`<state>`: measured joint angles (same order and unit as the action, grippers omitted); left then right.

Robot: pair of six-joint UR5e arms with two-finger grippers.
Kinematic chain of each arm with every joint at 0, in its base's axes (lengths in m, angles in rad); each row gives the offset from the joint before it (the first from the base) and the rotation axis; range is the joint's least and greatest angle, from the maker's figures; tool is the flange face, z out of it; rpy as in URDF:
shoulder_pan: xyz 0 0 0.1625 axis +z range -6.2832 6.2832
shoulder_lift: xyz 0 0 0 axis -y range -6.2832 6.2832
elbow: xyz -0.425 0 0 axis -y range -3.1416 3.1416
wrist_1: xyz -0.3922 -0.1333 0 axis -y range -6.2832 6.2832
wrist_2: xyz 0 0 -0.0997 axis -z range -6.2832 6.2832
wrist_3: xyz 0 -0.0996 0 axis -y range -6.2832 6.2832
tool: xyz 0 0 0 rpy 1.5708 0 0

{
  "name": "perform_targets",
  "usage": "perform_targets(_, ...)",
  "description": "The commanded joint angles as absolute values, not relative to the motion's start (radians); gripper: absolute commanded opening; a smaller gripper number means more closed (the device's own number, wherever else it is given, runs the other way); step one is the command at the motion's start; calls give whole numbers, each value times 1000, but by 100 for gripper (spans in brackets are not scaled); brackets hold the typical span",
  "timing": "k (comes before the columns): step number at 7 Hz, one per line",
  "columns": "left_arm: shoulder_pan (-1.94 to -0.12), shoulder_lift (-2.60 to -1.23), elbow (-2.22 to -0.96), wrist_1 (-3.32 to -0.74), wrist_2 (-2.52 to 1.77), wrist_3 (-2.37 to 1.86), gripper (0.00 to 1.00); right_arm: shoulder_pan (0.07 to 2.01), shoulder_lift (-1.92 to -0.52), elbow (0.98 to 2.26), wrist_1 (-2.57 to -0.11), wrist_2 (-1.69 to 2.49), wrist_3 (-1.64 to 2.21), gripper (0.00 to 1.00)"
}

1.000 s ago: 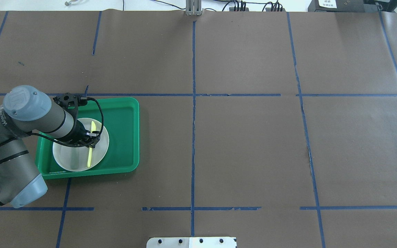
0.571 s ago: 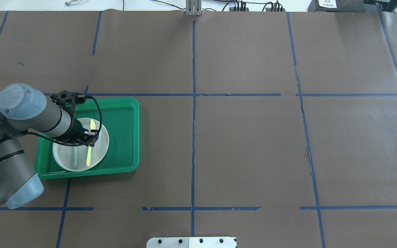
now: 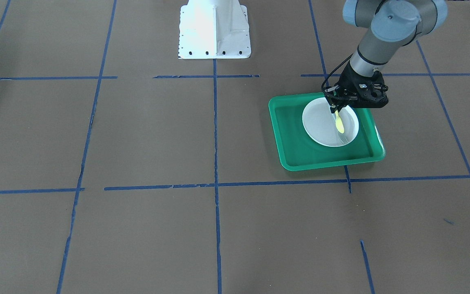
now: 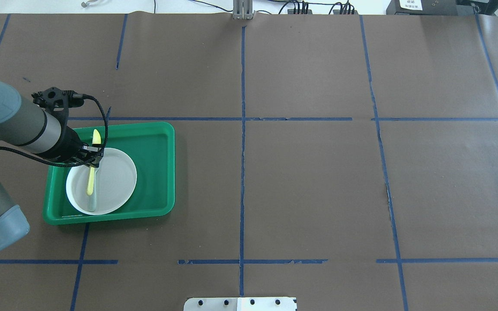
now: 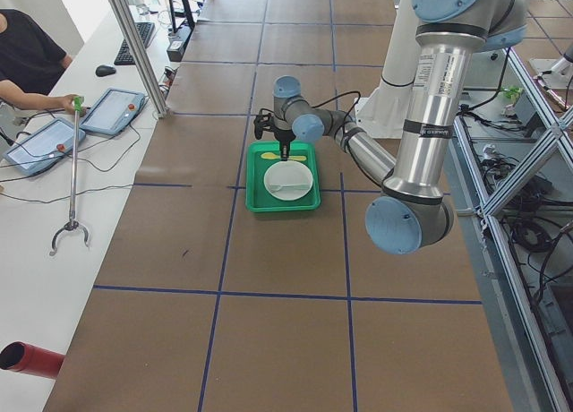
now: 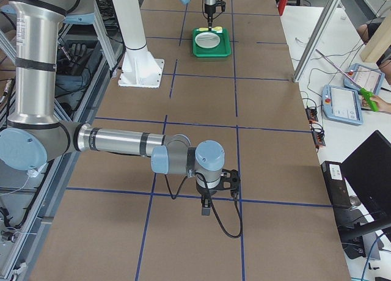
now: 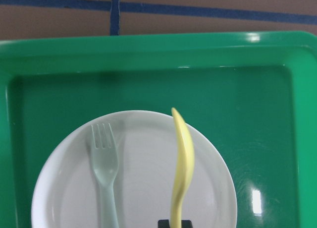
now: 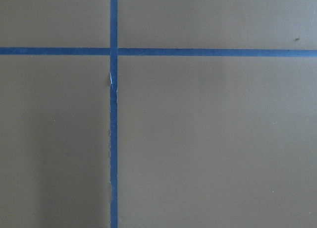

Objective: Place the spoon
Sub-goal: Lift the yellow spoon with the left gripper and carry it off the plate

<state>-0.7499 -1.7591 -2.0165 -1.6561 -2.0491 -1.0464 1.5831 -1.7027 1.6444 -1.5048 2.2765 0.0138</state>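
Observation:
The yellow spoon [image 4: 92, 170] is held by its handle in my left gripper [image 4: 94, 160], which is shut on it above the white plate [image 4: 117, 177]. In the left wrist view the spoon [image 7: 182, 161] hangs over the plate [image 7: 143, 188], bowl pointing away, beside the pale grey-green fork [image 7: 105, 163] that lies on the plate. The plate sits in the green tray [image 4: 154, 164]. From the front, the left gripper [image 3: 335, 108] holds the spoon [image 3: 340, 124] over the plate [image 3: 320, 122]. My right gripper [image 6: 206, 206] shows only in the exterior right view; I cannot tell whether it is open or shut.
The brown paper table [image 4: 309, 181] carries blue tape lines. The white robot base [image 3: 213, 28] stands at the near edge. The right wrist view shows only paper and tape [image 8: 114, 114]. A tablet [image 6: 342, 104] lies on a side bench.
My left gripper has risen and shifted to the left with the spoon in it; the spoon has come up off the plate and now hangs over the fork's side.

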Motion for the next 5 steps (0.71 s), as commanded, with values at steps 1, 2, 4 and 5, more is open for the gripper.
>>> perform_targets(1, -753, -1804, -2043, -1574, -2052, -1041, 0, 1583, -1703, 1644, -1505, 2276, 14, 100)
perform_targets(2, -750, -1854, -2016, -1574, -2054, -1090, 0, 1583, -1703, 1644, -1505, 2276, 14, 100)
perform_targets(4, -736, -1946, -1959, -1574, -2056, -1188, 0, 1583, -1703, 1644, -1505, 2276, 14, 100)
perform_targets(5, -703, -1963, -1924, -1578, -2057, -1207, 0, 1583, -1703, 1644, -1505, 2276, 14, 100)
